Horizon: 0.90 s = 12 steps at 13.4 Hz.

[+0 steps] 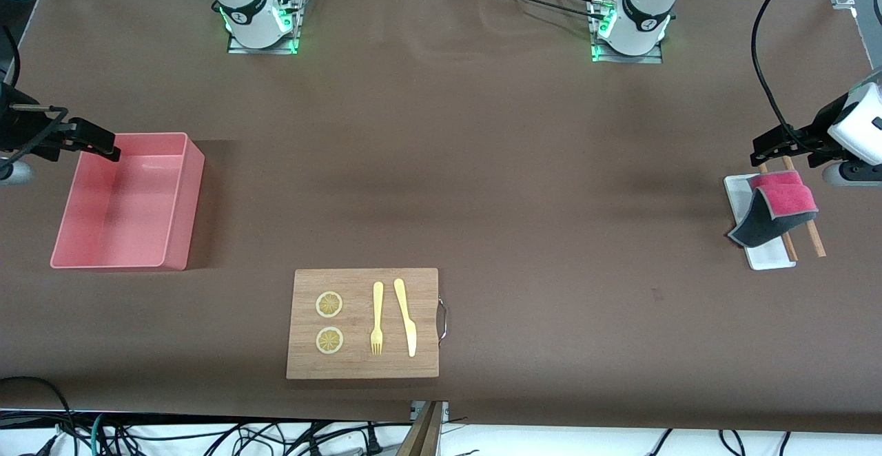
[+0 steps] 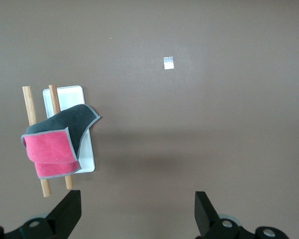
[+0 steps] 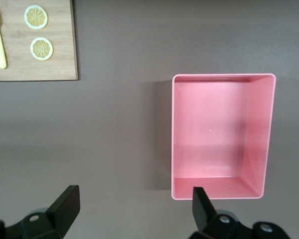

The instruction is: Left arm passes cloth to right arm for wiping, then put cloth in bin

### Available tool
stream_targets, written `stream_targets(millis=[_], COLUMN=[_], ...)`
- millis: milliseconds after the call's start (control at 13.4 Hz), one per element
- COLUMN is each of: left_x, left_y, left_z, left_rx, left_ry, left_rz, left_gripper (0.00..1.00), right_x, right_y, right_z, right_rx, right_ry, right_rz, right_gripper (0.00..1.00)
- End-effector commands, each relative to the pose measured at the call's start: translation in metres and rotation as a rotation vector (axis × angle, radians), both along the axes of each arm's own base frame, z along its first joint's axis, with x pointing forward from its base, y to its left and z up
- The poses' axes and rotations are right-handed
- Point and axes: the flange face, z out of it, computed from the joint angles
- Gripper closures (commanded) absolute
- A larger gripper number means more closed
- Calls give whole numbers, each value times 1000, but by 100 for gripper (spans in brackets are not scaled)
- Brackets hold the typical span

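**Cloth Waits on Its Sticks, Both Grippers Wide and Holding Nothing**

While both arms hang in the air, the small folded cloth [image 1: 775, 209], bright pink on one face and dark grey on the other, lies at the left arm's end of the table. It is draped over two thin wooden sticks [image 1: 813, 232], and these lie lengthwise along a small flat white tray [image 1: 768, 256], one over its edge and the other beside it. One grey corner hangs down past the tray's edge toward the brown table [image 1: 551, 201].

Over the table just beside the cloth and tray hangs the left arm's black gripper [image 2: 137, 214]. Its two fingers [image 2: 67, 211] stand wide apart and hold nothing.

At the right arm's end of the table sits the salmon-pink plastic bin [image 1: 186, 211], a low tub with nothing in it. The right arm's black gripper [image 3: 134, 211] hangs over the bin's edge. Its fingers [image 3: 65, 206] are also spread wide and hold nothing.

Between the two ends, nearer to the front camera, lies a wooden cutting board [image 1: 362, 366] with a metal handle. On it are two lemon slices [image 1: 329, 304], a yellow plastic fork [image 1: 377, 318] and a yellow plastic knife [image 1: 406, 317], side by side.
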Motion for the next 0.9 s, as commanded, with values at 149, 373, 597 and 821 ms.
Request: stream_targets(millis=[149,373,597,821], left_x=[2,4,6,5], left_y=[2,3,5,14], left_z=[8,7,13,14], left_rx=[2,3,3,1], left_ry=[0,1,-13,-14], left_rz=[-3,3,8,24], left_gripper=[0,0,0,0], right_x=[-2,-2,-2,-3], right_y=[-5,-3,-4,-11], right_z=[16,15,15,16], right_rx=[-5,-7,-7,-6], right_ry=[-26,-24,-23,-23], right_rz=[-4,-5,-2,-13], right_gripper=[0,0,0,0])
